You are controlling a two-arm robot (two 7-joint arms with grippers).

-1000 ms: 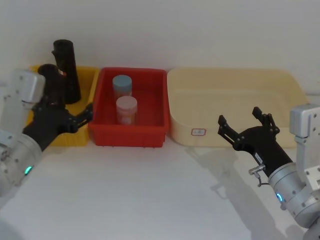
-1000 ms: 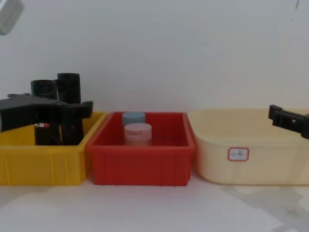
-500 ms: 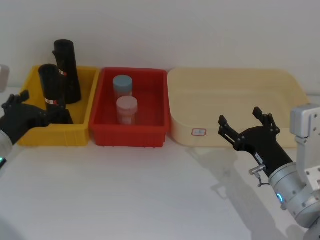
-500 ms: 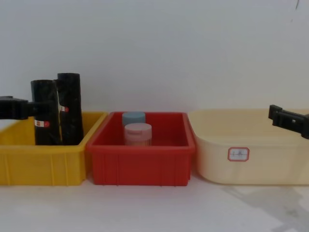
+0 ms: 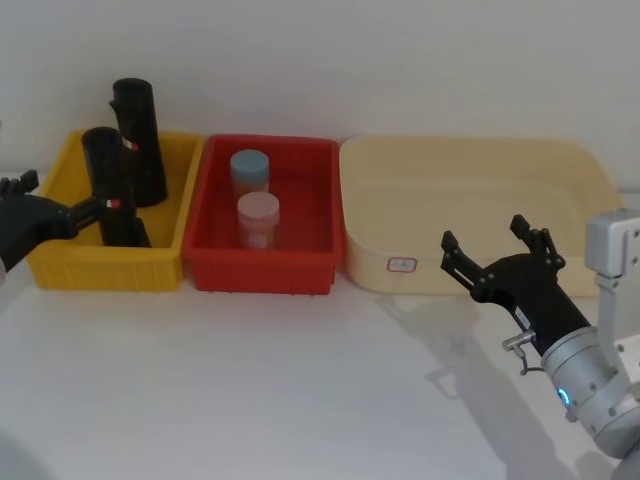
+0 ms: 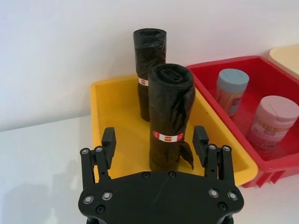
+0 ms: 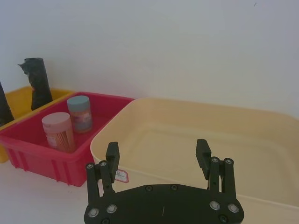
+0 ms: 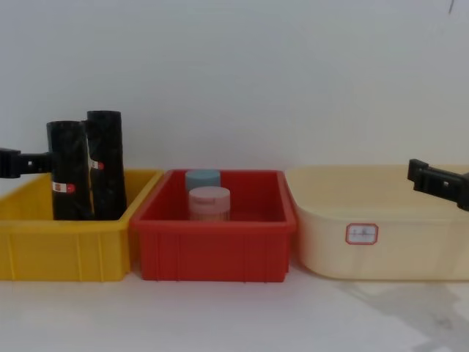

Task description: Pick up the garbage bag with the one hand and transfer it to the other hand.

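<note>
Garbage bag (image 5: 112,190): short, thick black roll with a red-and-white band around its lower half. It stands upright in the yellow bin (image 5: 110,272) toward the front left, just beside the taller black roll (image 5: 138,140) behind it.

Left tool (image 6: 154,140): spread wide at the left end of the yellow bin, level with the bag's lower half. The left wrist view sets one finger on each side of the bag, with a gap showing on both sides. In the head view one fingertip lies close against the band; whether it touches cannot be told.

Right tool (image 5: 485,240): fingers spread wide and holding nothing. It hangs above the counter (image 5: 250,380) at the front edge of the cream tub (image 5: 470,210), well apart from the bag.

Red bin (image 5: 265,270): between the yellow bin and the cream tub. It holds a blue-lidded jar (image 5: 250,170) at the back and a pink-lidded jar (image 5: 258,218) just in front of it, both upright.

Cream tub: carries a small red-bordered label on its front wall.
</note>
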